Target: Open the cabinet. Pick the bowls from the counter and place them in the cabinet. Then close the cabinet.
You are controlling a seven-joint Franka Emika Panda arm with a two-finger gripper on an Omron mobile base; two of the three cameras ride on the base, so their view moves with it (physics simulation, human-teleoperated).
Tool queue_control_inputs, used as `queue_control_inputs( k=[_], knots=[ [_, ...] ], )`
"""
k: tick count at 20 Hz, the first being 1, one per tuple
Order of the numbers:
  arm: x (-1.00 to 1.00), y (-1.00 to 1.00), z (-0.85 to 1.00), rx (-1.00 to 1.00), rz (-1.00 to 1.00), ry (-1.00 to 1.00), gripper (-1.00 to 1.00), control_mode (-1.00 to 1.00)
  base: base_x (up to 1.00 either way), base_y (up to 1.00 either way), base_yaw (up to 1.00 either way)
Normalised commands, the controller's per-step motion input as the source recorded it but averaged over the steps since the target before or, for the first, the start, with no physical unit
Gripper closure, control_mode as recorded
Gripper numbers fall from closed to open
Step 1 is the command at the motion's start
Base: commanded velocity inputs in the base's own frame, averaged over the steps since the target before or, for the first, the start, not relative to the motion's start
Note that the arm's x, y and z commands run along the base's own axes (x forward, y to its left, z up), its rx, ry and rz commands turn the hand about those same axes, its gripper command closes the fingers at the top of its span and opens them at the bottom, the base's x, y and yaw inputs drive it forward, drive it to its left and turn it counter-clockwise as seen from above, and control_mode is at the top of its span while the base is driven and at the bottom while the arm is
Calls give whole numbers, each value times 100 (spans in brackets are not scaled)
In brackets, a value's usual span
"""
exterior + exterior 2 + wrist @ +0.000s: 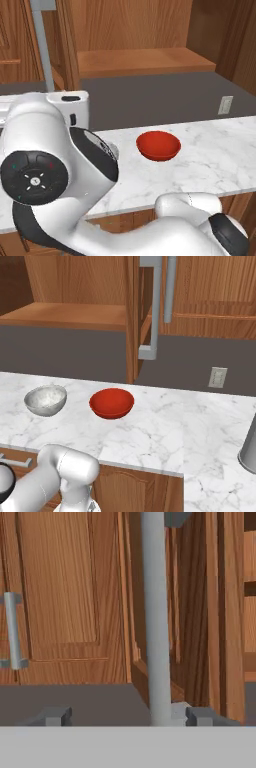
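two dark finger tips [120, 716] rise at the bottom of the hand view, standing apart on either side of a long grey vertical bar handle [156, 617] without gripping it, so the pincer is released. that handle belongs to the swung-open door of the reddish-brown wooden wall cabinet [80, 286], whose bare wooden shelf [142, 61] shows above the dark backsplash. on the long white marble counter [165, 426] with grey veins sits a glossy red shallow bowl [112, 402], and near it, apart, a grey-white speckled deeper bowl [46, 399]. both bowls rest upright on the slab, below the open cabinet. a white wall outlet [217, 377] is set in the backsplash.
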Motion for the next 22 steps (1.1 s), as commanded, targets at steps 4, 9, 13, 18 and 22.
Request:
queue_control_inputs(
  k=[4, 9, 13, 18, 22],
  knots=[
    [-74, 3, 5, 19, 5, -6, -100, -100, 0, 0, 0],
    [-3, -98, 15, 28, 12, -5, -100, -100, 0, 0, 0],
    [-1, -100, 14, 27, 20, -8, -100, -100, 0, 0, 0],
    [0, -100, 0, 26, 29, -3, -100, -100, 0, 0, 0],
    [5, -100, 0, 21, 37, 1, -100, -100, 0, 0, 0]
  ],
)
